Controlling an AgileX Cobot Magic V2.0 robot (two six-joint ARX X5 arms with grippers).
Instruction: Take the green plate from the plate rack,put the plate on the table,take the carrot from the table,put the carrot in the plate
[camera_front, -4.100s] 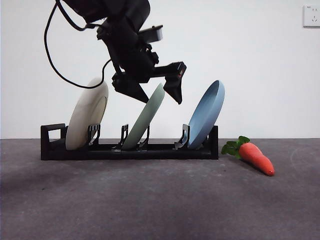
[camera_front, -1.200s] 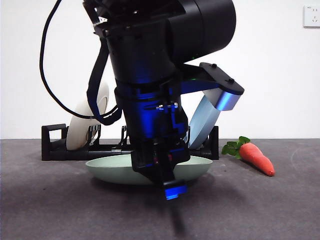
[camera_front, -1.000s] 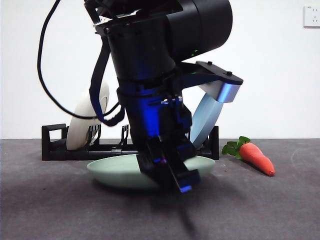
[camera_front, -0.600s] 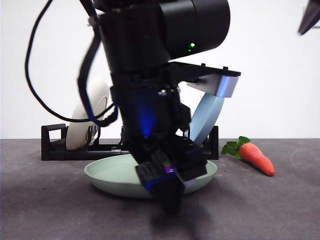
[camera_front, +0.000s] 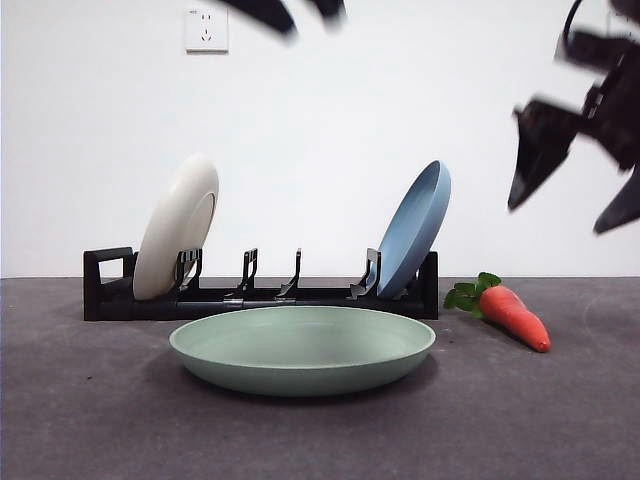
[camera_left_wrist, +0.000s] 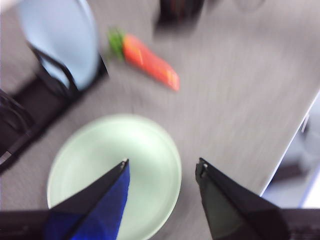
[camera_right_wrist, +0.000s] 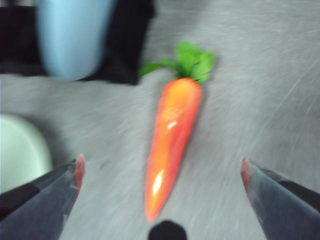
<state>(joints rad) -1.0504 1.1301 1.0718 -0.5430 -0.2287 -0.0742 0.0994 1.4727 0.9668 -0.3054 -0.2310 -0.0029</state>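
Front view: carrot (camera_front: 512, 313) lies flat, leaves toward plate rack (camera_front: 260, 297) — green plate (camera_front: 302, 349) empty; both grippers' jaws apart.

The front camera sits low, about level with the flat dark grey table (camera_front: 90, 420), looking straight across it toward a white wall. The left wrist camera looks steeply down from high above the round pale sage-green plate (camera_left_wrist: 115, 170). The right wrist camera looks down from nearer at the orange-red tapered toy carrot (camera_right_wrist: 172, 140). All three views share plate and carrot.
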